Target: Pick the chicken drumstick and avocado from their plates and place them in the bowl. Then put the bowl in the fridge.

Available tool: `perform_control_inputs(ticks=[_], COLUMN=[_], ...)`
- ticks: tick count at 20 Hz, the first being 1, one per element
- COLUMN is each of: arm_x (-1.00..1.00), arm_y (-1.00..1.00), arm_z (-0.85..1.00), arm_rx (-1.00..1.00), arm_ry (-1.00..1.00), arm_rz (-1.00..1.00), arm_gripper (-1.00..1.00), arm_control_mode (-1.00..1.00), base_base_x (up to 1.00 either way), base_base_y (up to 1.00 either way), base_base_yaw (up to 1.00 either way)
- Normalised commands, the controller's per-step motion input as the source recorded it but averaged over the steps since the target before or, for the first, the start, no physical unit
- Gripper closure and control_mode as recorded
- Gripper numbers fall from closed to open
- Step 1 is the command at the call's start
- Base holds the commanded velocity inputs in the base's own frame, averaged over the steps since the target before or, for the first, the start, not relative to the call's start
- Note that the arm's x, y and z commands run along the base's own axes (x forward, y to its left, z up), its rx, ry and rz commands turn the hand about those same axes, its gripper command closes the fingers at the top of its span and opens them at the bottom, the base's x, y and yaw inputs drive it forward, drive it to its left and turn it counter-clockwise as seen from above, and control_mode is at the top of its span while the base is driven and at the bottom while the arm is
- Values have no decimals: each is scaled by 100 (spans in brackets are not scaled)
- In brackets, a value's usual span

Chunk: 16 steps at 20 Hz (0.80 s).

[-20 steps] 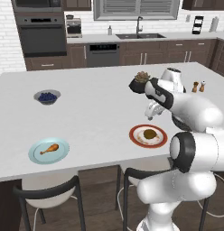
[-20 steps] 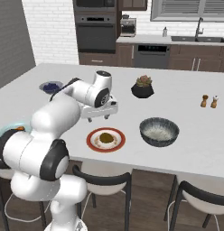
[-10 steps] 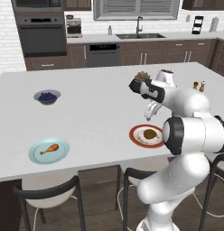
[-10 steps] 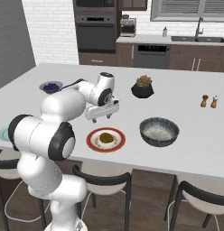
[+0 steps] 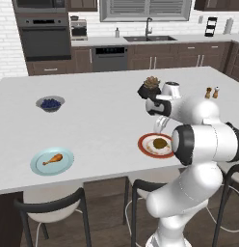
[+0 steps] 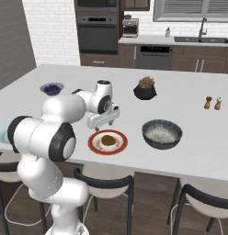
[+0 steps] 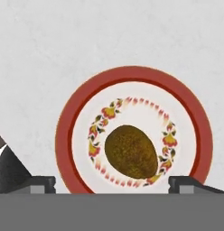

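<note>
Hovering above the red-rimmed plate (image 7: 134, 81) with the tool (image 7: 111, 182) spread wide and holding nothing, fingertips (image 7: 39, 182) showing at either side of the hand view's bottom edge. Judging the step in hand as the reach for the avocado (image 7: 131, 151): best done by sliding a little further so the lump sits midway between the fingers, then dropping straight down and closing across its narrower width, stopping short of the plate so the rim is not struck or dragged. Worth minding that a smooth rounded lump may squirt sideways under an off-centre squeeze. Seen from the right base view, tool (image 6: 103, 120) poised just behind the plate (image 6: 108, 142) near the table's (image 6: 189, 114) front edge, avocado (image 6: 108, 139) resting at the plate's middle, apart from the fingers. Patterned bowl (image 6: 162, 133) standing just beside that plate, toward the right front corner. Chicken drumstick (image 5: 53, 158) lying on the light blue plate (image 5: 52, 161) well apart, near the front left corner. Nothing yet in the bowl, as far as can be told.
</note>
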Motion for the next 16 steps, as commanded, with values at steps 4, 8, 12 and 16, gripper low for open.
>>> perform_control_inputs(ticks=[4, 8, 12, 16], arm_x=[0, 0, 0, 14], arm_y=[6, 2, -1, -2], arm_z=[-13, -21, -38, -38], arm_rx=[-3, -4, -5, -1], arm_ry=[0, 0, 0, 0], arm_rz=[1, 0, 0, 1], arm_gripper=[-100, -100, -100, -100], arm_control_mode=[-100, -100, -100, -100], base_base_x=[0, 0, 0, 0], base_base_y=[0, 0, 0, 0], base_base_yaw=[0, 0, 0, 0])
